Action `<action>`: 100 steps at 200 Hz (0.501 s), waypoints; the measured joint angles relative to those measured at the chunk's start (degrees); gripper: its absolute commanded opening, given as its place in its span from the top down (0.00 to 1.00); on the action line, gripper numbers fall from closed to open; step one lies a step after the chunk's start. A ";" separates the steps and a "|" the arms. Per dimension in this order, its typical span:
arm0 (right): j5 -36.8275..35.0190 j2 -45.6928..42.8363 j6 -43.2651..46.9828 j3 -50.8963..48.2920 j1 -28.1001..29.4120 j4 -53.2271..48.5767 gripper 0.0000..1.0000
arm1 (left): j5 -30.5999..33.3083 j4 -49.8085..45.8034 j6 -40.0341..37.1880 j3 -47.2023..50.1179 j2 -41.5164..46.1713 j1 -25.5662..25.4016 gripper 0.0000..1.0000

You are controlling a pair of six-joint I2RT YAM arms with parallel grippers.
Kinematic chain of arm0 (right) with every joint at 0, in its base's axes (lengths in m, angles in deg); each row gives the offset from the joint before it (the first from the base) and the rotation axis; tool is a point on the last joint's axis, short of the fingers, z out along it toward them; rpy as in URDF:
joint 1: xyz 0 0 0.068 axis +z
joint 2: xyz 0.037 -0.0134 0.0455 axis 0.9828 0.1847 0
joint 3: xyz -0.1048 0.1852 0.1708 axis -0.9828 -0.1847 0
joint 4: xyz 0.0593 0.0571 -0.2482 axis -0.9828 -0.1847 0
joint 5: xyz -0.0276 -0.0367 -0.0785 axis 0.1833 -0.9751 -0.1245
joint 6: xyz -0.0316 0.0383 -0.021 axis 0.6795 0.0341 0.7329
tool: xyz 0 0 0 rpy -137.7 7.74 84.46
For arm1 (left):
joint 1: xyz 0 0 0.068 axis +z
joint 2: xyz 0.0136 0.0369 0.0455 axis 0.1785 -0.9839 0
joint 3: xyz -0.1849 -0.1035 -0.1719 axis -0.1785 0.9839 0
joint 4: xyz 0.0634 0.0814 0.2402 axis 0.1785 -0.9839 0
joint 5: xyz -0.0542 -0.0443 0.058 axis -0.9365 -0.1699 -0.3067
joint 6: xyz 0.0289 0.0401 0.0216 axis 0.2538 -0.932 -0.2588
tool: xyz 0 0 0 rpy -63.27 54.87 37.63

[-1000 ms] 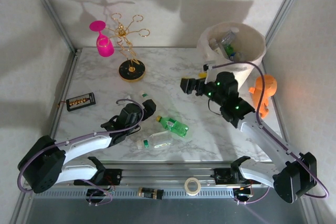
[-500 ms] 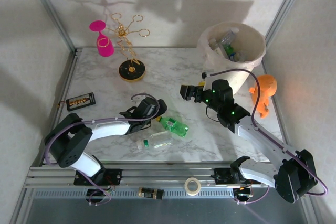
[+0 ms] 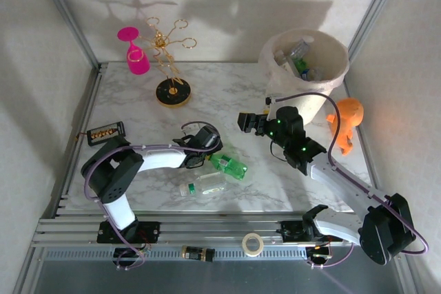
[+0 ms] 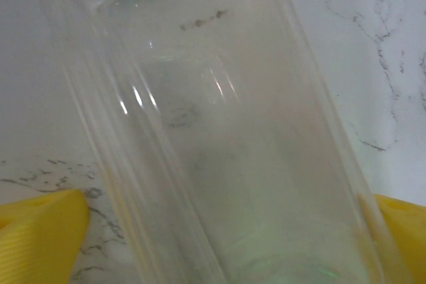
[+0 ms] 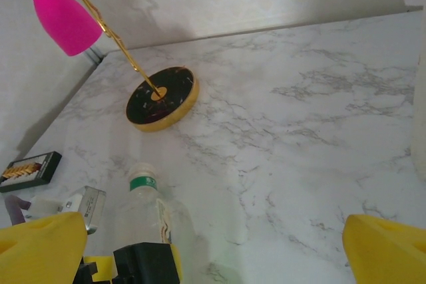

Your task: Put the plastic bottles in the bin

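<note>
Left arm has come down lower over mid-table. The left gripper (image 3: 201, 156) now sits at the neck end of the green bottle (image 3: 229, 164), jaws wide, straddling a see-through bottle body (image 4: 219, 131), not clamped. Right gripper (image 3: 251, 122) is wide and empty, just beside the bin (image 3: 336, 67). Task looks mostly done: several bottles (image 3: 298, 56) are piled in the bin. Still to go: the green bottle and a clear bottle (image 3: 205, 185), both lying on the table (image 3: 138, 108).
</note>
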 measured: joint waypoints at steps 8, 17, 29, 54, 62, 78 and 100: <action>-0.28 -0.13 0.00 -0.04 0.00 -0.04 0.01 | 0.37 -0.07 -0.02 -0.37 -0.26 -0.07 0.02; -0.63 -0.35 0.00 -0.04 0.00 -0.13 0.01 | 0.76 -0.13 -0.09 -0.59 -0.57 -0.09 0.03; -0.87 -0.70 0.00 -0.13 0.00 -0.13 0.01 | 1.55 -0.33 -0.17 -0.61 -0.76 -0.09 0.05; -1.07 -1.46 0.00 -0.81 0.00 -0.15 0.01 | 2.97 -0.39 -0.76 -0.61 -1.09 -0.07 0.11; -1.07 -1.46 0.00 -0.90 0.00 -0.20 0.01 | 3.28 -0.37 -0.87 -0.61 -1.22 -0.07 0.14; -1.09 -1.49 0.00 -0.92 0.00 -0.17 0.01 | 3.76 -0.39 -1.07 -0.61 -1.38 -0.07 0.19; -1.33 -1.60 0.00 -0.94 0.00 -0.17 0.01 | 4.72 -0.37 -1.46 -0.61 -1.38 -0.07 0.26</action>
